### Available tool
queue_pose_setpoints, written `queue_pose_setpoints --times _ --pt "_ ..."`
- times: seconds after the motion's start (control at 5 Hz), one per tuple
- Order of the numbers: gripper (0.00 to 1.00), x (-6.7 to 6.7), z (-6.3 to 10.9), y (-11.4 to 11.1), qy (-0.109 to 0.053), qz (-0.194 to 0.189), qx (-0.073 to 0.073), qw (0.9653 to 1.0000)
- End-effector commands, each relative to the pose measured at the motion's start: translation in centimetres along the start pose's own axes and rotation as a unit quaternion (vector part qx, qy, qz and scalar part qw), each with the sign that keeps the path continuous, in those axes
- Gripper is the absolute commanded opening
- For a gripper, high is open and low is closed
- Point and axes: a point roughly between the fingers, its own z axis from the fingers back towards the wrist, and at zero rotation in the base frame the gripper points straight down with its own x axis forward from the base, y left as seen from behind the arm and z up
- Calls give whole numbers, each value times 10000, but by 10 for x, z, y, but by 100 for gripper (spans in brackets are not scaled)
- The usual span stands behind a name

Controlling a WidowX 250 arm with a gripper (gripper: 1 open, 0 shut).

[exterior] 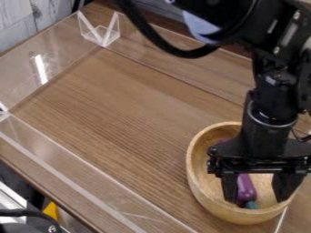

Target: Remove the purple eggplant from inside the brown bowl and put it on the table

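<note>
So there's this big flat brown wood-grain table (115,114) with clear acrylic walls (55,159) around the edge, and a round light-brown wooden bowl (206,187) with a thick rim sitting at the near right corner. The black robot gripper (256,180) points straight down into the bowl, fingers spread wide and not holding anything. The little glossy purple eggplant (246,188) is lying inside the bowl, right between the two fingers, green end toward the camera.
</note>
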Motion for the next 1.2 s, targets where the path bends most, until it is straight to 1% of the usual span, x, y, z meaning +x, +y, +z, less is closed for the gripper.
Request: queue_pose_setpoints --times 0.0,0.2,0.4,0.8,1.0 --pt "100 1 4 -1 -99 -257 -83 9996" --pt "100 3 -14 0 -134 -109 -71 9998" --pt "0 4 -32 -1 -164 32 -69 9998" --pt "0 16 10 7 -169 233 -72 9996" --pt "0 18 30 5 -119 322 -188 9992"
